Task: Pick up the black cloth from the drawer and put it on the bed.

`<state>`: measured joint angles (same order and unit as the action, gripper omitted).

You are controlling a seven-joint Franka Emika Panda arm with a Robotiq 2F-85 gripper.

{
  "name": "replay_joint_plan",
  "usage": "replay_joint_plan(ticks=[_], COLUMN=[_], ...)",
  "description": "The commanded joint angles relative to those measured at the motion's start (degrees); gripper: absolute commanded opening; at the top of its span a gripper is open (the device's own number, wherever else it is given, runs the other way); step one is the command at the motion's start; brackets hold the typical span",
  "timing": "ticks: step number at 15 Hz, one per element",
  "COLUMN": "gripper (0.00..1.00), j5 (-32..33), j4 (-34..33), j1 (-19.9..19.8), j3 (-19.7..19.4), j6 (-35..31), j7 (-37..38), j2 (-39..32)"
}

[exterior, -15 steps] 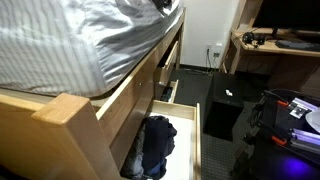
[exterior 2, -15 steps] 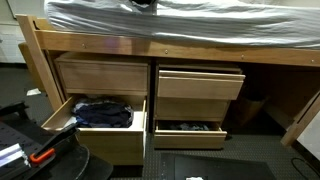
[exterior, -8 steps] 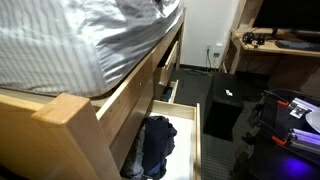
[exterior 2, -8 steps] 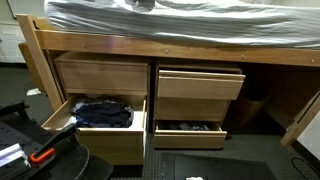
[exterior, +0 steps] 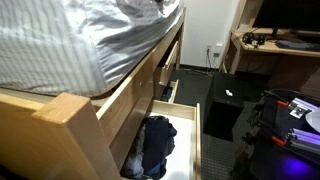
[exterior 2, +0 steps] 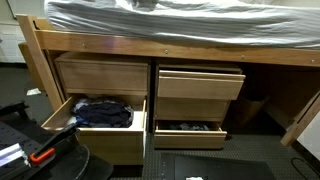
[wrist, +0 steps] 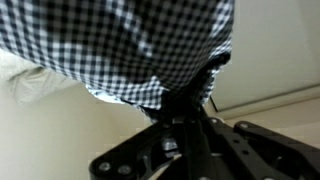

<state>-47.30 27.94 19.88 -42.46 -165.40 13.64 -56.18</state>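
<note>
Hand [wrist: 185, 100] pinching checked cloth [wrist: 120, 40]; moved slightly vs earlier; drawer [exterior: 197, 140] open.

One bed [exterior 2: 200, 18]. Three drawers stand pulled out below its frame: one long drawer [exterior 2: 110, 140] near the frame's corner post, two shorter drawers [exterior 2: 190, 140] beside it. One dark cloth heap [exterior 2: 103, 112]. One checked cloth [wrist: 120, 40].

My wrist view is blurred, out of focus up close. Both exterior views are dim; the bed [exterior: 60, 45] [exterior 2: 190, 18] catches most light, shadow beneath.
</note>
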Motion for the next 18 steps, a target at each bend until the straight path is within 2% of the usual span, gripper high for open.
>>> replay_joint_plan(ticks=[1,2,3,6,8,9,10,15,17,18], gripper=[0.0,0.27,0.04,0.24,0.27,0.52,0.53,0.88,0.99,1.0], j5=[2.5,4.3,1.7,2.9,3.0,3.0,4.2,3.7,5.5,7.6], j4=[1.8,2.5,0.6,0.6,0.6,0.6,1.2,0.9,1.3,2.0], j1=[-1.0,-0.6,-0.9,-1.4,-1.4,-1.4,-0.5,2.0,3.5,4.6], j3=[-1.7,-4.2,-1.9,-4.0,-4.1,-4.1,-5.3,-5.8,-8.1,-10.5], j6=[12.5,15.9,10.2,14.1,14.6,14.7,17.2,24.8,27.0,29.1], j7=[5.3,8.4,4.7,7.7,7.7,7.7,7.9,8.0,7.9,8.4], j2=[2.1,2.6,0.3,1.0,1.3,1.3,2.5,7.8,8.9,9.3])
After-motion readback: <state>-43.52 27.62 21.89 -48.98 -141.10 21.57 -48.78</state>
